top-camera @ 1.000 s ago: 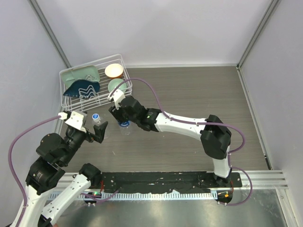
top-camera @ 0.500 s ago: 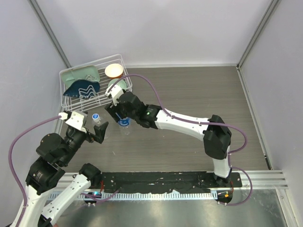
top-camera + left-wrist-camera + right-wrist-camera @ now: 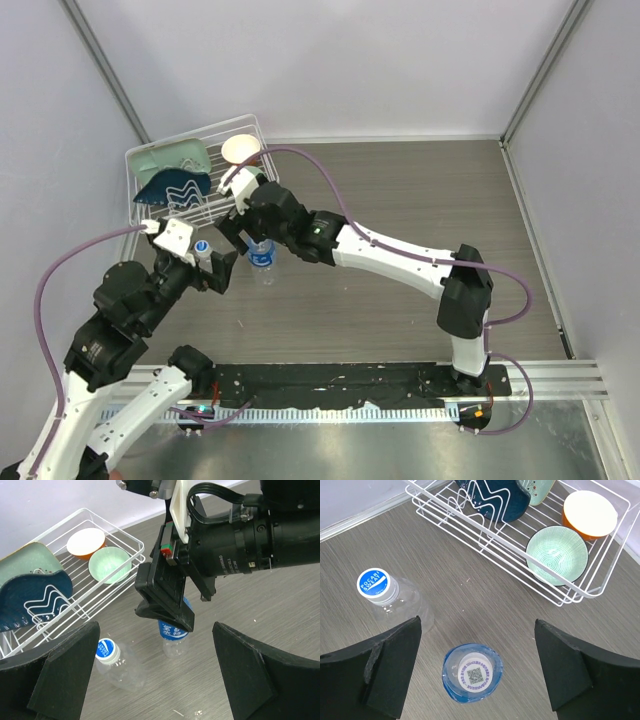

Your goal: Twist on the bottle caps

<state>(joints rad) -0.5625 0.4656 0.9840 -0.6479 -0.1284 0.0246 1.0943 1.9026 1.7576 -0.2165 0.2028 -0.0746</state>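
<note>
Right gripper [image 3: 476, 645] hangs over the labelled bottle [image 3: 451, 677], jaws spread wide and gripping nothing. Its dark fingers [image 3: 390, 670] stand on either side of the bottle and clear of it. The labelled bottle stands upright on the grey wood-grain table [image 3: 470, 565]. It has a blue wrap, and a white cap [image 3: 474, 673] with a small square code on its top sits on the neck. Whether that cap is screwed fully home cannot be told from above. Plain bottle [image 3: 407, 605] stands near it, toward the left arm, the two apart and not touching. It carries a blue-printed cap [image 3: 378, 586], white at the rim. Left gripper [image 3: 156, 640] is also wide open and empty, held high just short of both bottles, with the plain bottle in front of its left finger. In the overhead view its fingers sit close beside the plain bottle; contact is not clear. Beyond the bottles is a white wire rack [image 3: 580, 597] holding a green bowl [image 3: 556, 555], a cream bowl [image 3: 590, 512] with an orange outside, a dark blue dish [image 3: 495, 500] and a pale green dish [image 3: 22, 565].
</note>
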